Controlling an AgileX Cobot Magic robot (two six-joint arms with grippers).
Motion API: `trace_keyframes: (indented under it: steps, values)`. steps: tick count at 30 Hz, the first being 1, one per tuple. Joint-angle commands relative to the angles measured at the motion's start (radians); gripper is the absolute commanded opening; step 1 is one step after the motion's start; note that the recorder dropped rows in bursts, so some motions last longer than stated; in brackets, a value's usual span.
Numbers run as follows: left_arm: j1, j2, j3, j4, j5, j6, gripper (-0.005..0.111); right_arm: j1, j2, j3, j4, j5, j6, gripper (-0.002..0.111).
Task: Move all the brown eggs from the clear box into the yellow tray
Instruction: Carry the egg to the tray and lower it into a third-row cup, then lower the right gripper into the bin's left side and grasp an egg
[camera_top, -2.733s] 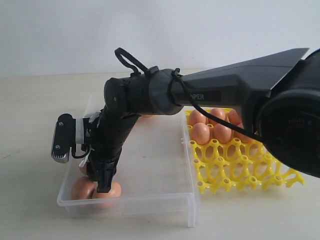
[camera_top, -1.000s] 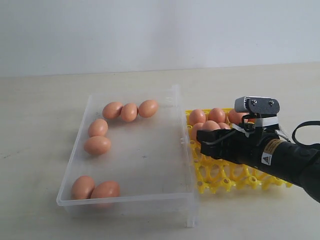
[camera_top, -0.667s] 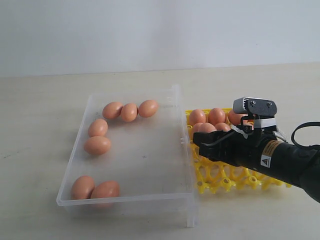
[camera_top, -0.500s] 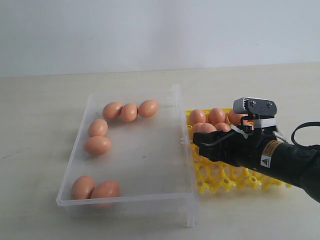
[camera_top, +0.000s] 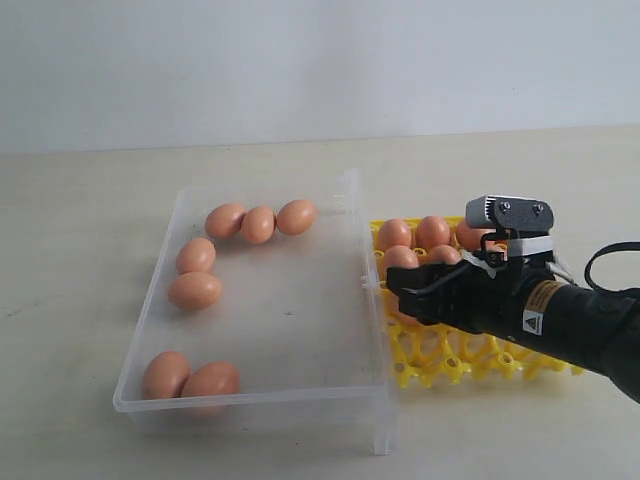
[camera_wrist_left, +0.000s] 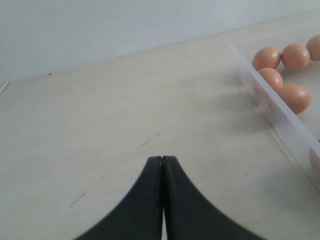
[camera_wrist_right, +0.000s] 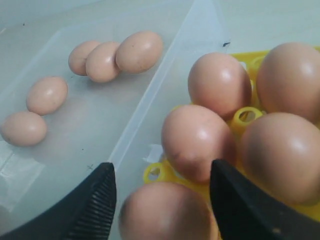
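**Brown egg over the tray's box-side edge, seven to go**

Pale wood bench (camera_top: 80, 200) carries everything. The clear box (camera_top: 250, 398) lies on it with its long side right against the yellow tray (camera_top: 440, 365), probably so that each carry is short and never passes over bare bench.

Seven brown eggs (camera_top: 258, 224) lie in the box, well apart from the tray: three touching in a row at the far end, two along the left wall and two touching in the near corner. The tray's far rows hold several eggs (camera_top: 433, 232), each upright in its own cup, so filling seems to run from the back toward the front.

The right tool (camera_top: 395, 290) reaches over the tray edge nearest the box. Its jaws stand wide on either side of one egg (camera_wrist_right: 165, 212), which sits low over a cup beside the filled rows. Whether the pads press on the shell or have let go, I cannot tell.

The left tool (camera_wrist_left: 162, 159) is closed on nothing, its tips together above bare bench well to the left of the box, likely parked clear of the working arm.
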Motion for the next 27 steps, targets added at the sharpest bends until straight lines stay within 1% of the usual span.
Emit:
trace_keyframes:
  steps: [1,3,6,7,8,12,13,14,16,17,18,19,20,22,23,25,26,27]
  values:
    - [-0.001,-0.006,-0.004,-0.001,-0.007,0.0,0.0,-0.007,-0.068,0.001,-0.004,0.064,-0.033,0.051]
    - [-0.001,-0.006,-0.004,-0.001,-0.007,0.0,0.0,-0.004,-0.127,0.001,-0.024,0.106,-0.033,0.041]
    - [-0.001,-0.006,-0.004,-0.001,-0.007,0.0,0.0,0.002,-0.265,-0.034,-0.176,0.196,0.005,0.016]
    - [-0.001,-0.006,-0.004,-0.001,-0.007,0.0,0.0,0.013,-0.305,-0.063,-0.233,0.263,0.029,0.006]
    - [-0.001,-0.006,-0.004,-0.001,-0.007,0.0,0.0,0.028,-0.353,-0.099,-0.288,0.35,0.073,0.0]
    - [-0.001,-0.006,-0.004,-0.001,-0.007,0.0,0.0,0.122,-0.454,-0.293,-0.497,0.72,0.347,0.0]
    - [-0.001,-0.006,-0.004,-0.001,-0.007,0.0,0.0,0.147,-0.457,-0.334,-0.533,0.761,0.403,0.0]
    - [-0.001,-0.006,-0.004,-0.001,-0.007,0.0,0.0,0.179,-0.455,-0.381,-0.568,0.782,0.433,0.0]
    - [-0.001,-0.006,-0.004,-0.001,-0.007,0.0,0.0,0.237,-0.429,-0.461,-0.575,0.759,0.435,0.0]
    - [-0.001,-0.006,-0.004,-0.001,-0.007,0.0,0.0,0.254,-0.405,-0.495,-0.553,0.721,0.443,0.0]
    - [-0.001,-0.006,-0.004,-0.001,-0.007,0.0,0.0,0.265,-0.376,-0.524,-0.491,0.681,0.414,0.0]
    - [-0.001,-0.006,-0.004,-0.001,-0.007,0.0,0.0,0.276,-0.347,-0.545,-0.387,0.661,0.307,0.0]
    - [-0.001,-0.006,-0.004,-0.001,-0.007,0.0,0.0,0.301,-0.318,-0.572,-0.201,0.671,0.125,0.0]
    - [-0.001,-0.006,-0.004,-0.001,-0.007,0.0,0.0,0.35,-0.263,-0.618,0.037,0.781,-0.286,0.0]
    - [-0.001,-0.006,-0.004,-0.001,-0.007,0.0,0.0,0.39,-0.224,-0.667,0.189,0.906,-0.571,0.0]
    - [-0.001,-0.006,-0.004,-0.001,-0.007,0.0,0.0,0.431,-0.162,-0.748,0.315,1.097,-0.917,0.0]
    - [-0.001,-0.006,-0.004,-0.001,-0.007,0.0,0.0,0.452,-0.109,-0.814,0.377,1.237,-1.125,0.0]
    - [-0.001,-0.006,-0.004,-0.001,-0.007,0.0,0.0,0.461,-0.074,-0.87,0.409,1.318,-1.227,0.001]
